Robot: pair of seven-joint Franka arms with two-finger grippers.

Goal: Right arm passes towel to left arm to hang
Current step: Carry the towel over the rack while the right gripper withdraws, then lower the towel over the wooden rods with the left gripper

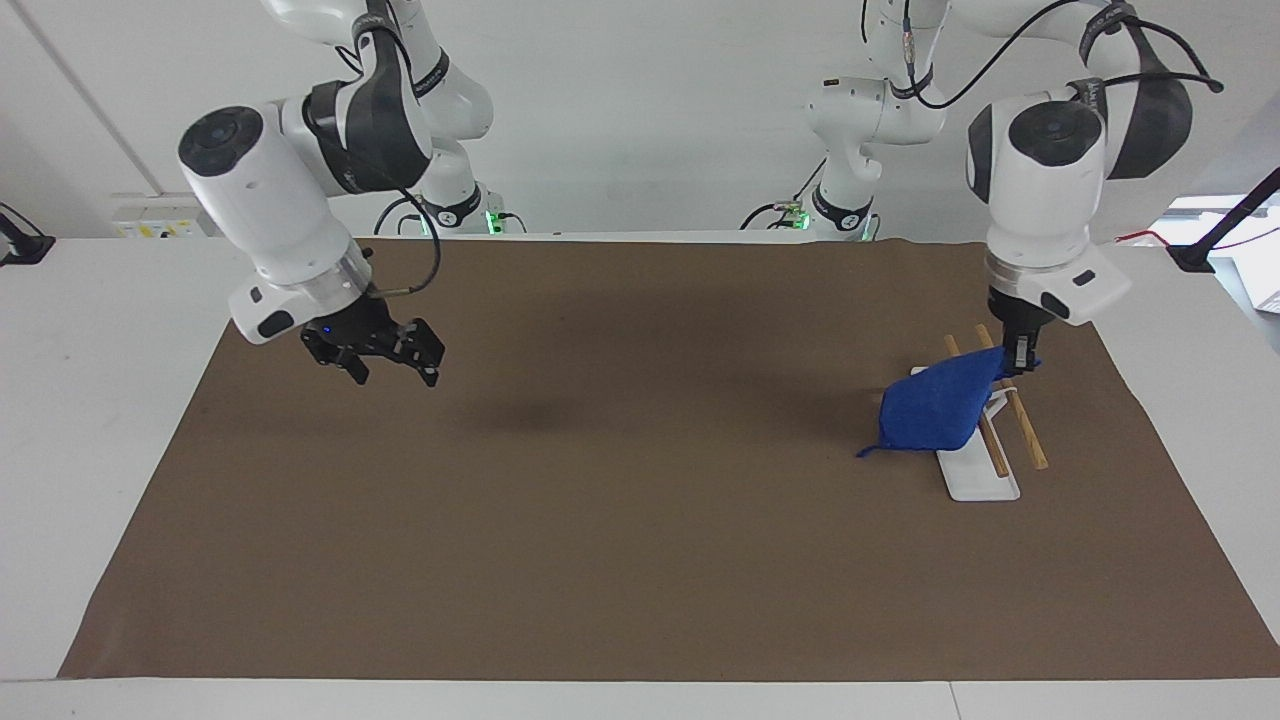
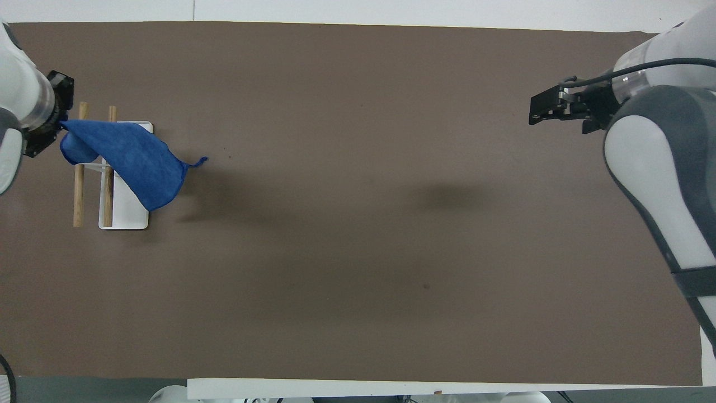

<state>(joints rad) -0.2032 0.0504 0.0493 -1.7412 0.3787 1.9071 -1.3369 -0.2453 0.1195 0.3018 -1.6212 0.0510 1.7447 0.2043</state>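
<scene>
While the right tool hangs released and empty, the left tool grips the towel over the rack, so basically only draping's left.

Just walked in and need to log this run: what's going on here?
The left gripper holds the blue towel by one corner over the white rack with its two wooden rods; the cloth drapes across the rack, apparently mid-hang, not yet released. The right gripper hangs empty, jaws open, above the brown mat toward the right arm's end of the table, still moving away to the side.
</scene>
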